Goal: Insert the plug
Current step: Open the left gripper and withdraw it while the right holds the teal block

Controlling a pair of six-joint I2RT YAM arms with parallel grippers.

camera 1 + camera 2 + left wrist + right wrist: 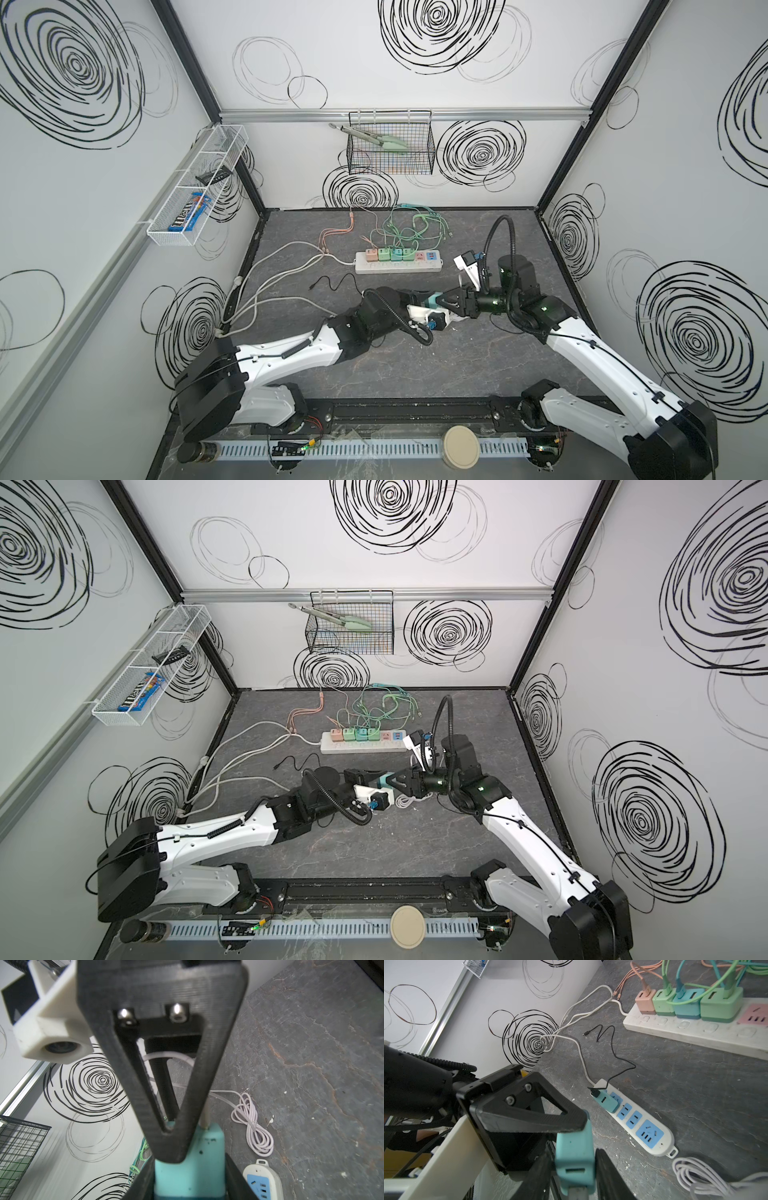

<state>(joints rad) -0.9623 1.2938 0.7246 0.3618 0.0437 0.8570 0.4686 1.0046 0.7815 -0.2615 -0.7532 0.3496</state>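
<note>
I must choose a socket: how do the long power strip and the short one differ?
The long power strip carries four charger cubes; the short power strip carries one teal charger. The long one shows a free pink socket; the short one has blue sockets. Both are white and lie flat.

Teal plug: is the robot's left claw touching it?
Touching. The left wrist view shows the teal plug wedged inside the left gripper. Its black fingers sit flush against both sides of the plug, with no gap.
</note>
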